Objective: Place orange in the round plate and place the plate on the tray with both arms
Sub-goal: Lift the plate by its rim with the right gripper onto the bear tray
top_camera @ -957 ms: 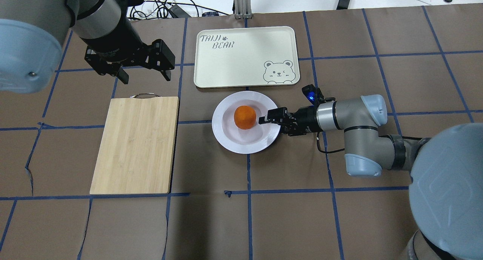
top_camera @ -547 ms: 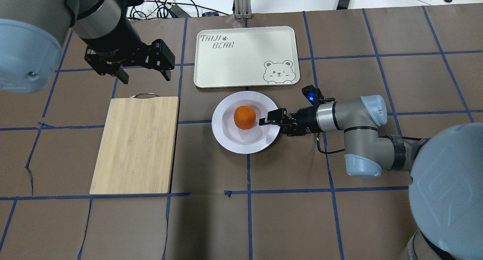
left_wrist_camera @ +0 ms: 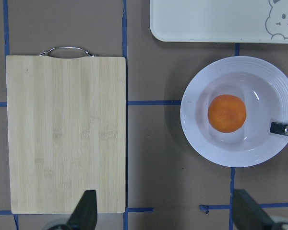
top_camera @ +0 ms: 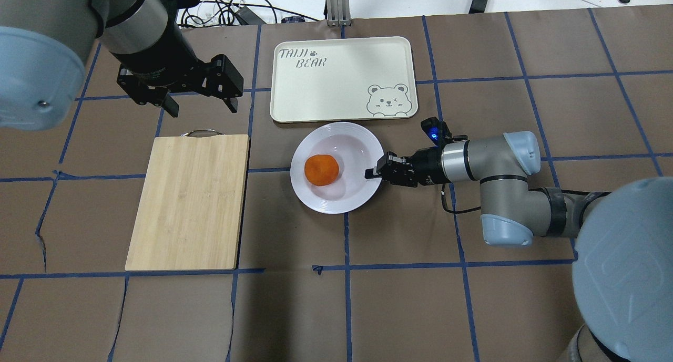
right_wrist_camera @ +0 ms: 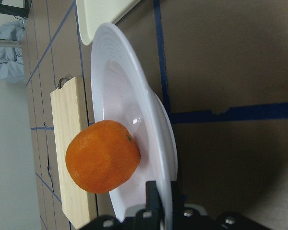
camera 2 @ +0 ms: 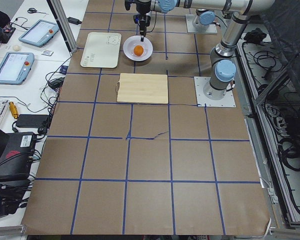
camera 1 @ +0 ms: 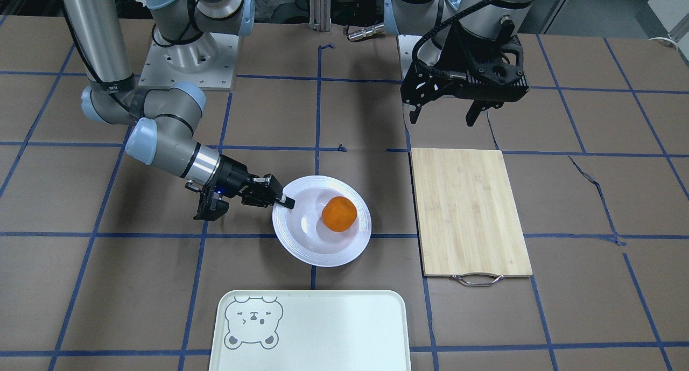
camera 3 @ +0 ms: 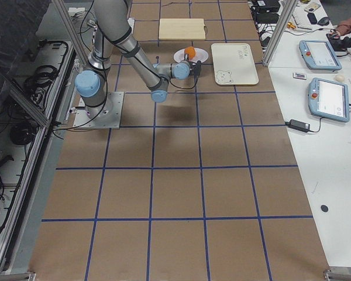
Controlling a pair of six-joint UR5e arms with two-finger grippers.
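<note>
Right gripper (top_camera: 371, 173) comes in low from the robot's right, jaws clenched on the rim of the round plate (top_camera: 336, 202) at the edge nearest that arm. Right wrist view shows one finger (right_wrist_camera: 152, 201) on the rim's upper face and the other behind it, rim pinched between. Orange (top_camera: 321, 169) sits inside the round plate, in the sunken part but off-centre, toward the side away from the right gripper. It touches the plate and is clear of the jaws. Can't tell whether the plate rests fully on the table (top_camera: 410, 299) or is slightly raised. Tray (top_camera: 342, 78) lies flat on the table just beyond the plate, on the far side from the robot, with its bear drawing in the corner closest to the plate. The plate is just beside the tray's near long edge, not on it; left wrist view shows a strip of table between them. Left gripper (top_camera: 201, 107) hangs above the table on the robot's left, jaws spread wide and holding nothing, well apart from plate and orange. Bamboo cutting board (top_camera: 189, 202) lies flat to the left of the plate, apart from it, metal handle end pointing away from the robot. Left wrist view looks straight down on board, plate, orange and tray edge, with both fingertips (left_wrist_camera: 86, 211) at the bottom of the frame, wide apart.
</note>
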